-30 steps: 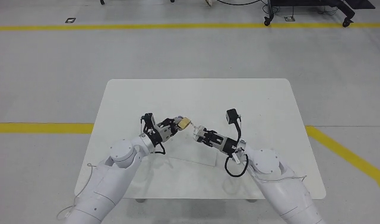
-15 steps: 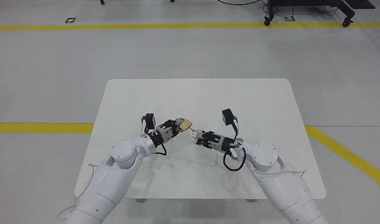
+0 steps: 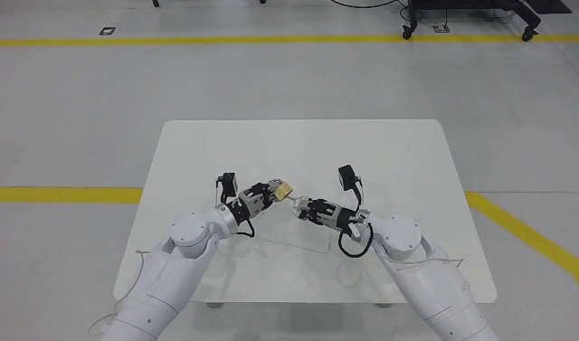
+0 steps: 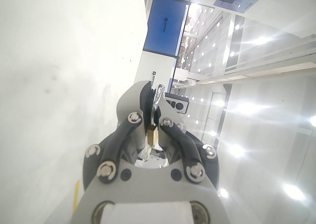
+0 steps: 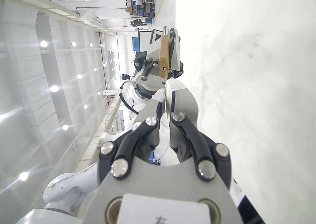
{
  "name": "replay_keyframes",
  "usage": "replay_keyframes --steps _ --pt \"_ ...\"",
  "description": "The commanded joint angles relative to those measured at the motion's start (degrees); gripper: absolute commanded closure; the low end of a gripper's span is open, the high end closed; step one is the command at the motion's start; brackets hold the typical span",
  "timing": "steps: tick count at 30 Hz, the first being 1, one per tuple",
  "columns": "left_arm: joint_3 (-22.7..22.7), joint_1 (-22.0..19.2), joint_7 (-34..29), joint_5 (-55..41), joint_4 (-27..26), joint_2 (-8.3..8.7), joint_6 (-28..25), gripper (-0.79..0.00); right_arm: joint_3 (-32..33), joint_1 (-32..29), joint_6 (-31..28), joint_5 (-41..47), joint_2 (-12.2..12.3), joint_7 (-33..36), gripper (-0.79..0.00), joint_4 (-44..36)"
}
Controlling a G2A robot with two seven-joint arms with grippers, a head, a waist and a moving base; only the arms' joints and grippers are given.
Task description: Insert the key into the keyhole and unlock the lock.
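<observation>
A brass padlock (image 3: 283, 191) hangs above the middle of the white table (image 3: 389, 151), with my left gripper (image 3: 272, 194) shut on it. In the left wrist view the silver shackle (image 4: 158, 95) sits between the fingertips and the brass body (image 4: 151, 136) lies closer to the wrist. My right gripper (image 3: 302, 206) is shut on a flat silver key (image 5: 168, 101). In the right wrist view the key's tip stands right at the keyhole end of the padlock (image 5: 163, 58); whether it is inside I cannot tell. The left gripper (image 5: 170, 45) shows behind the lock.
Both arms meet over the table's middle, near its front half. Yellow floor lines (image 3: 271, 41) run behind and beside the table. A dark cart (image 3: 470, 2) stands far back on the right.
My right gripper has turned a little with the key. The left gripper has barely moved.
</observation>
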Motion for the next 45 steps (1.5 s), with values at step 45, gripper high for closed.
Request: replay_keyframes --steps 45 --pt "-1.06 -1.24 -2.52 -4.20 2.66 -1.14 6.21 0.000 0.90 -1.93 0.26 -0.26 -1.10 -4.45 0.000 -0.99"
